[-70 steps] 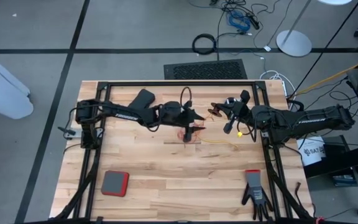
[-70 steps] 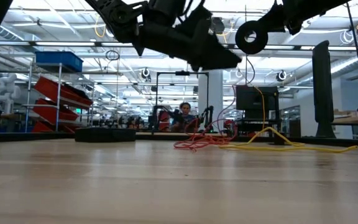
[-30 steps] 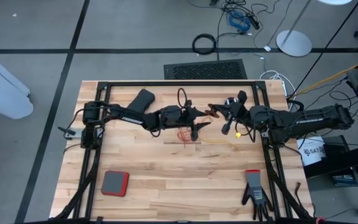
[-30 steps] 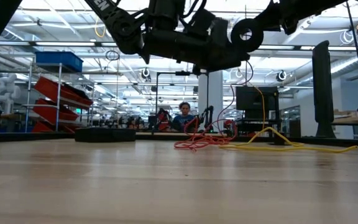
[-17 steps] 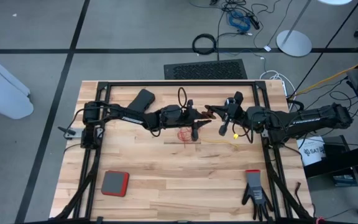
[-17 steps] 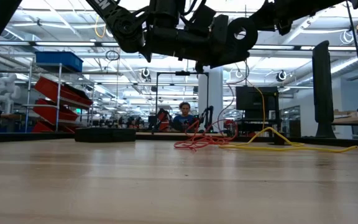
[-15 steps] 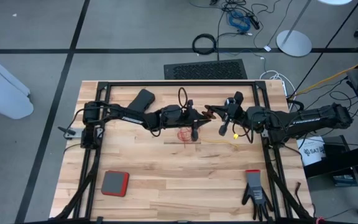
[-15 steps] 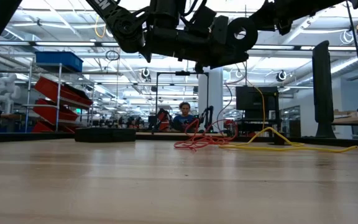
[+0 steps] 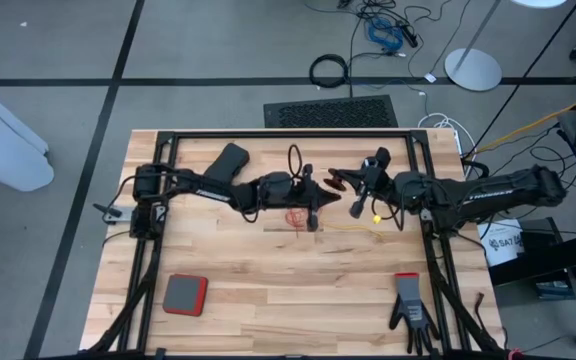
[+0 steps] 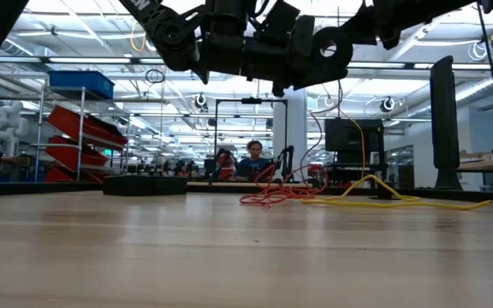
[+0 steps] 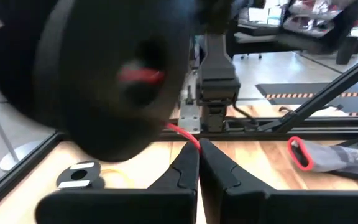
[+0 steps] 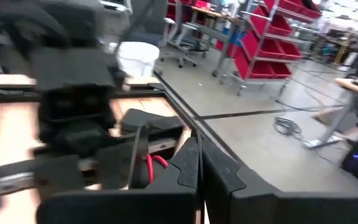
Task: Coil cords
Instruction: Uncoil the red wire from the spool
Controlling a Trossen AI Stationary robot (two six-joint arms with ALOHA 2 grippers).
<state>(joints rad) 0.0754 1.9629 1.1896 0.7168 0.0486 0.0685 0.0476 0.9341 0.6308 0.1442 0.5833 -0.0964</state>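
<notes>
The reddish-orange cord [image 11: 182, 134] runs up into the tip of my left claw [image 11: 198, 152], whose fingers are pressed together on it. Its loose tangle [image 9: 295, 215] lies on the table just under that claw [image 9: 318, 197]. The cord's black reel [image 11: 98, 74] hangs close in front of my left claw, filling much of the left wrist view, with a streak of red at its centre.

The yellow cord [image 10: 400, 202] lies along the table on the far side of the red heap [image 10: 272, 194], away from my left claw and below my right arm. Only the low view shows it rising as a thin strand toward the arms overhead.

My right claw [image 12: 199, 163] is pressed shut. From above it [image 9: 340, 181] sits tip to tip with my left claw, almost touching. Whether it pinches anything I cannot tell.

Further out from my left claw, the wrist view alone shows a second small reel [image 11: 78, 174] with white labels lying flat on the wood. The high view shows a red-edged grey pad [image 9: 184, 294] and a black glove [image 9: 410, 306] near the table's [image 9: 298, 300] front edge. Little writing is readable anywhere.
</notes>
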